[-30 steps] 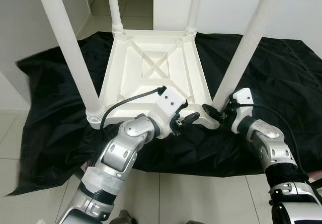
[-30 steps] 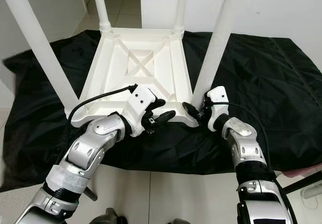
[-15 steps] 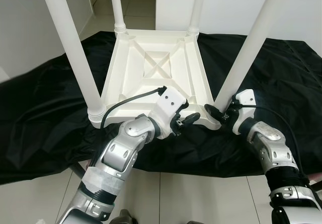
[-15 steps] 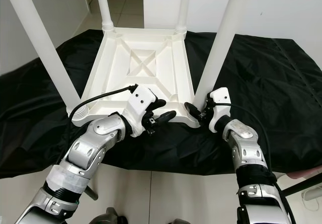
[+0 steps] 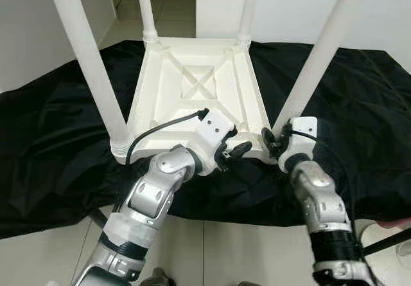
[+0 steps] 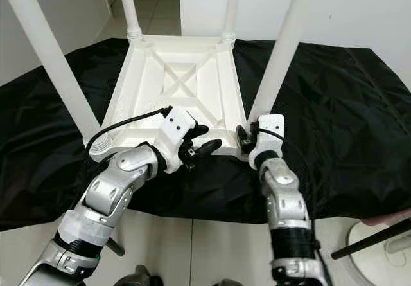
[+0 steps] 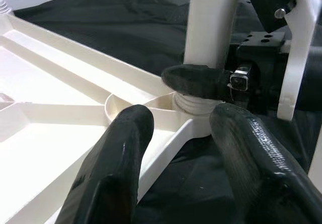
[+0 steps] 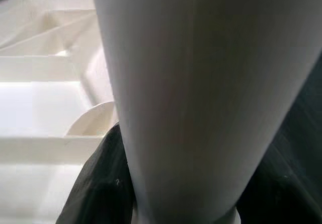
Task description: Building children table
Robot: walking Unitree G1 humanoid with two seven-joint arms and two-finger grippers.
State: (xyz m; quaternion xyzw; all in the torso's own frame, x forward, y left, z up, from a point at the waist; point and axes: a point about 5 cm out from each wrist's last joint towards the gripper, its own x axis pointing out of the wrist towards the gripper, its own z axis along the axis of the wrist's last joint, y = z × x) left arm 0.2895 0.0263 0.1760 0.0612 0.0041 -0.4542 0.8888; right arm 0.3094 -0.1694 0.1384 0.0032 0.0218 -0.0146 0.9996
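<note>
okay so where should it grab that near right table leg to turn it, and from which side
Low on the near right leg, just above its ribbed collar at the upturned tabletop's corner socket. The shaft is round, smooth and near upright, so fingers closing level from the robot's side suit it. The right gripper already sits there; the left gripper is at the near edge.
</note>
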